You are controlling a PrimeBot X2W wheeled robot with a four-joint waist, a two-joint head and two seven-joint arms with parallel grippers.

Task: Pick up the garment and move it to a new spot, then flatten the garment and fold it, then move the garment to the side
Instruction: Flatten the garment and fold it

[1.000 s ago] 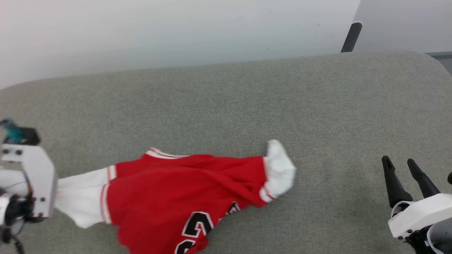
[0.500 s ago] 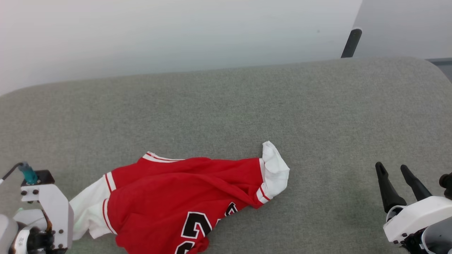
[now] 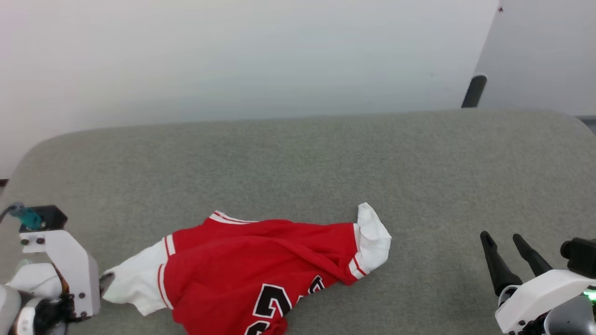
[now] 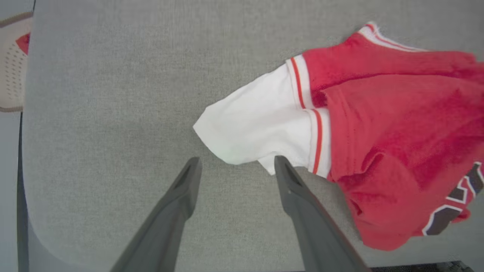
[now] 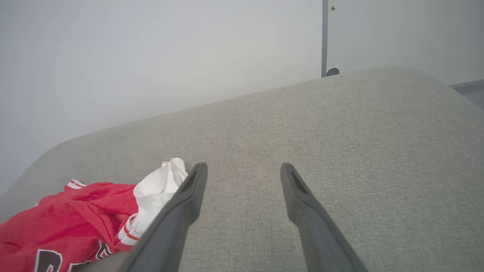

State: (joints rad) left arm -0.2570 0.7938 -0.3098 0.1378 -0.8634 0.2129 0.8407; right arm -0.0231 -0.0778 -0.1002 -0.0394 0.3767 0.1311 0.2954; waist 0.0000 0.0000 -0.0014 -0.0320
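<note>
The garment [image 3: 260, 265], a red jersey with white sleeves, striped trim and black white-outlined lettering, lies crumpled on the grey padded table near its front edge. One white sleeve [image 4: 261, 128] points towards my left gripper [image 4: 236, 162], which is open with its tips just short of the sleeve's end and nothing between them. In the head view my left gripper [image 3: 106, 281] sits at the lower left beside that sleeve. The other white sleeve [image 3: 372, 237] is bunched up on the right. My right gripper [image 3: 503, 237] [image 5: 244, 166] is open and empty, well to the right of the garment.
The grey padded table [image 3: 298, 163] has rounded corners and a white wall behind it. A dark post [image 3: 474, 90] rises past the far right edge. A light perforated container [image 4: 11, 64] with a bit of red cloth stands off the table's left side.
The head camera has tilted, shifting the whole picture down. The left sleeve, stretched out to my left gripper a second ago, now lies slack and shorter, free of the fingers.
</note>
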